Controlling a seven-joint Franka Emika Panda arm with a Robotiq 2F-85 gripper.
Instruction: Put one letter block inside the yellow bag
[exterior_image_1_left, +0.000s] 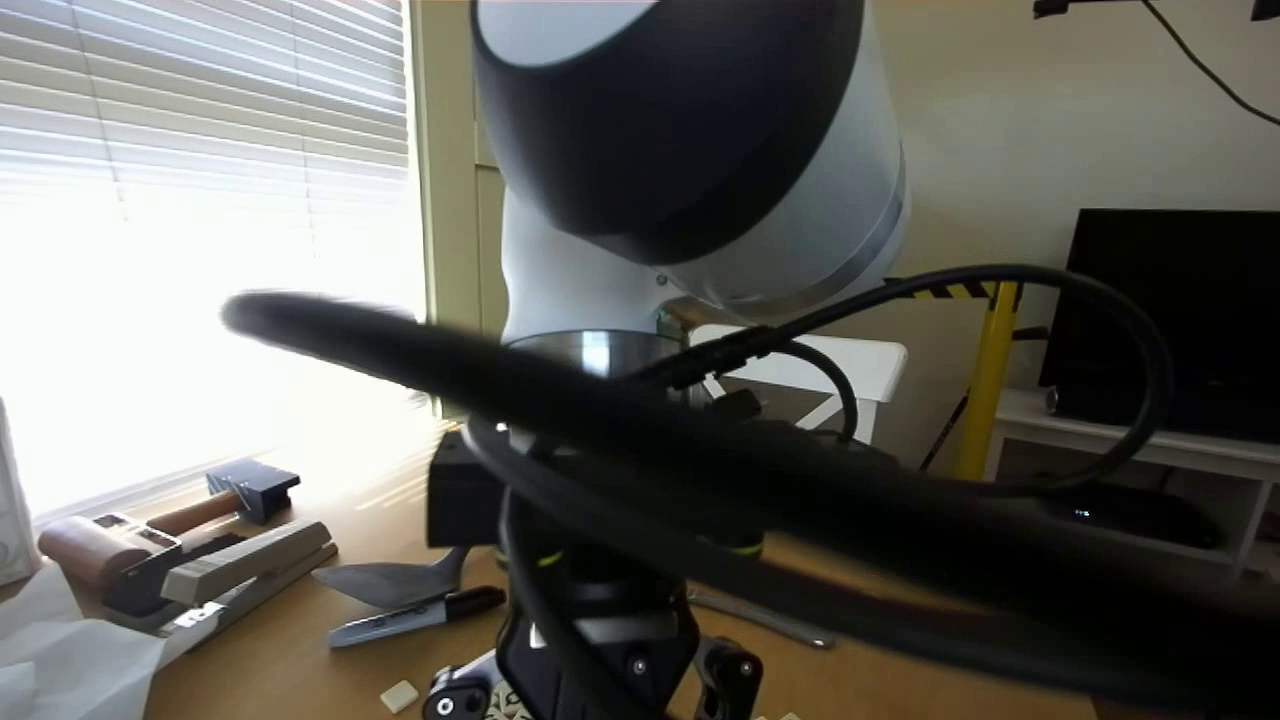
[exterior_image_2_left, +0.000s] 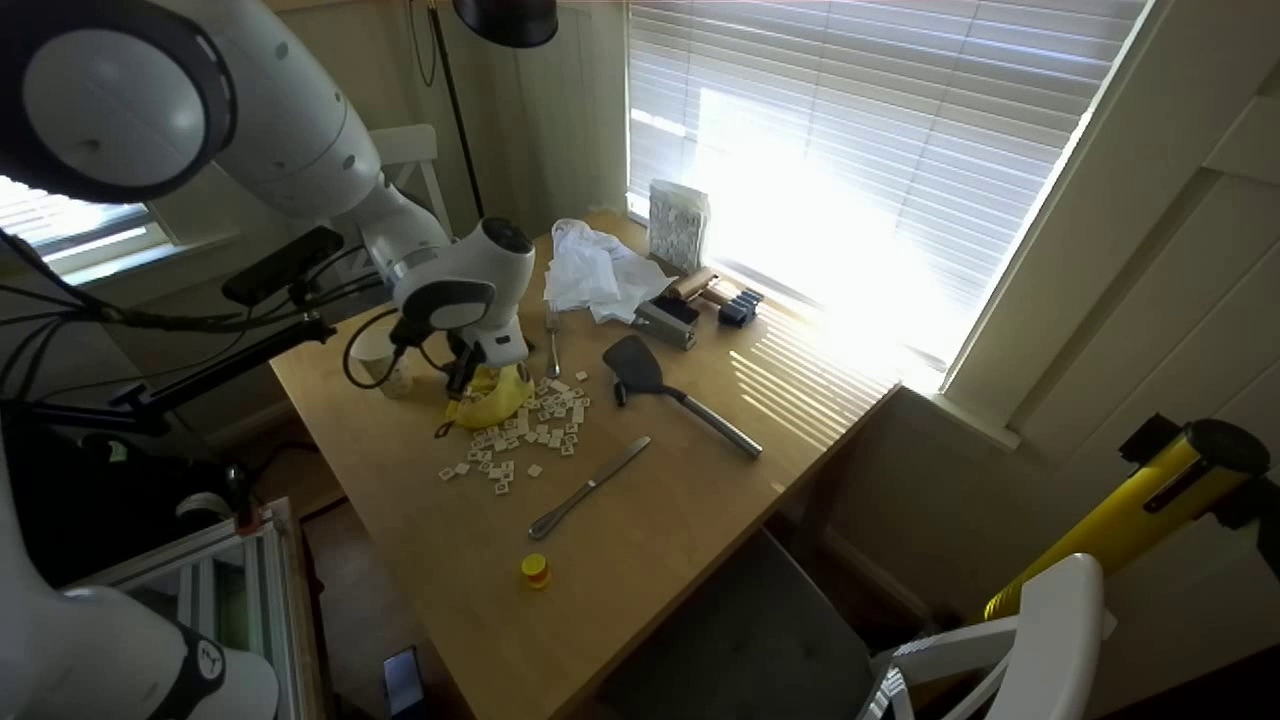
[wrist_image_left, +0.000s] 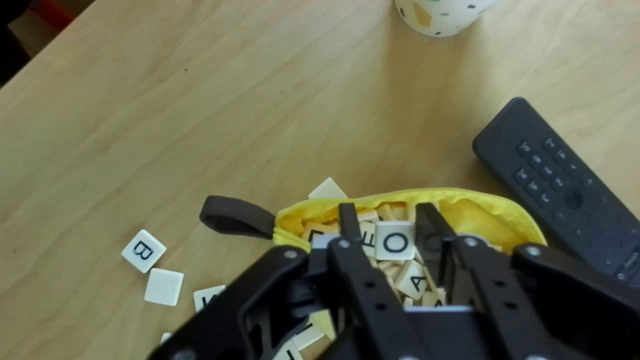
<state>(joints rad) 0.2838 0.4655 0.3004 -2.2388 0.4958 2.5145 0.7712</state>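
Note:
The yellow bag (wrist_image_left: 492, 210) lies open on the table in the wrist view, filled with several letter blocks; it also shows in an exterior view (exterior_image_2_left: 498, 404). My gripper (wrist_image_left: 386, 207) is over the bag's mouth with its fingers apart. A white block marked O (wrist_image_left: 395, 241) sits between the fingers, close to or touching the right finger, with a gap to the left one. Whether it rests on the blocks below cannot be told. Loose blocks lie beside the bag, such as a B block (wrist_image_left: 144, 251). In an exterior view my gripper (exterior_image_2_left: 460, 378) is at the bag.
A dark remote (wrist_image_left: 555, 185) lies right beside the bag, and a speckled cup (wrist_image_left: 442, 15) stands behind it. Scattered blocks (exterior_image_2_left: 550, 412), a knife (exterior_image_2_left: 592, 488), a spatula (exterior_image_2_left: 700, 420), a stapler (exterior_image_2_left: 666, 325) and a yellow-lidded tub (exterior_image_2_left: 536, 571) are on the table.

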